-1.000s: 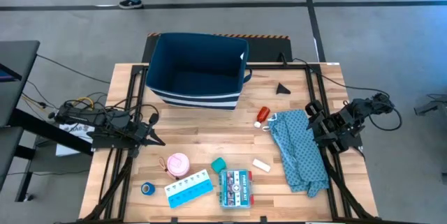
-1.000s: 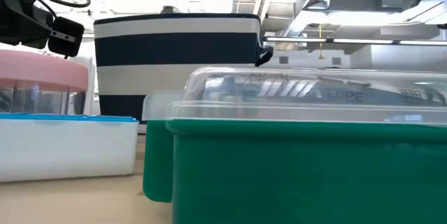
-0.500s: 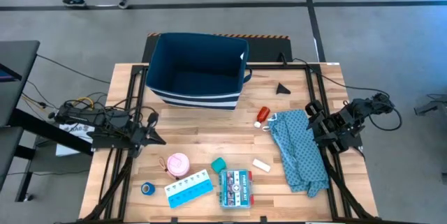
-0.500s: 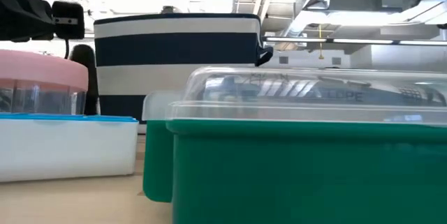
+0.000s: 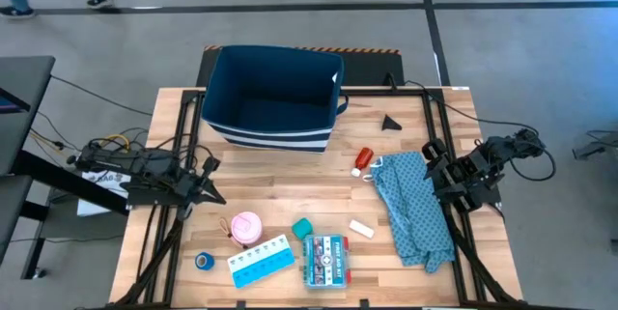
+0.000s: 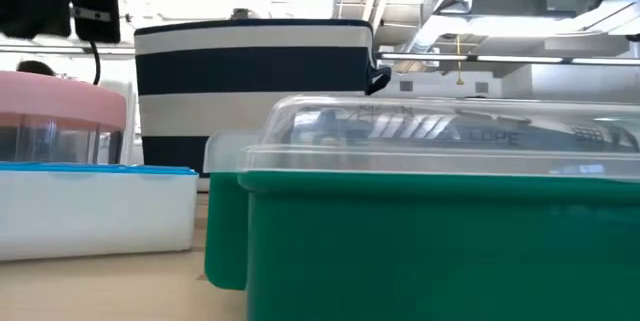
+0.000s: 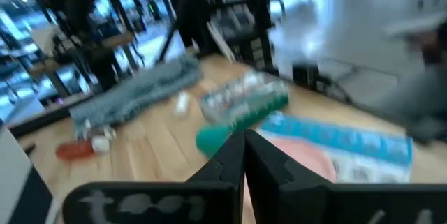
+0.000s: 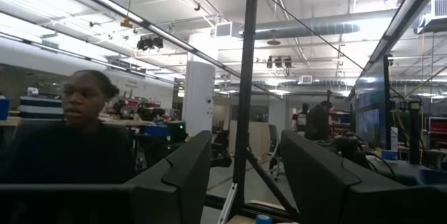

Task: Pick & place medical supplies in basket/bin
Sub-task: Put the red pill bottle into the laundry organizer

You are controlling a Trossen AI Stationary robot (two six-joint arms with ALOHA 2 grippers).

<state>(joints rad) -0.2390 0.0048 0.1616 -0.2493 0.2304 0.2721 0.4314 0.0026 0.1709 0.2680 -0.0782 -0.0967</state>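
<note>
Sitting at the middle left of the high view, the left gripper (image 5: 214, 194) is closed and empty. The pink roll (image 5: 245, 226) lies near, lower right of it. The right gripper (image 8: 244, 182) is open.

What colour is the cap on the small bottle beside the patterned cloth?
White, on a red bottle; the high view shows it best.

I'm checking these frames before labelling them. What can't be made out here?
- Low view: the green-red flat box fills the foreground and hides most of the table; only the bin, pink roll and pill organizer show.
- Left wrist view: motion blur smears the supplies; the left gripper has its fingers together.
- Right wrist view: the right gripper faces the room, no table visible.
- High view: the flat box's label is too small to read.
</note>
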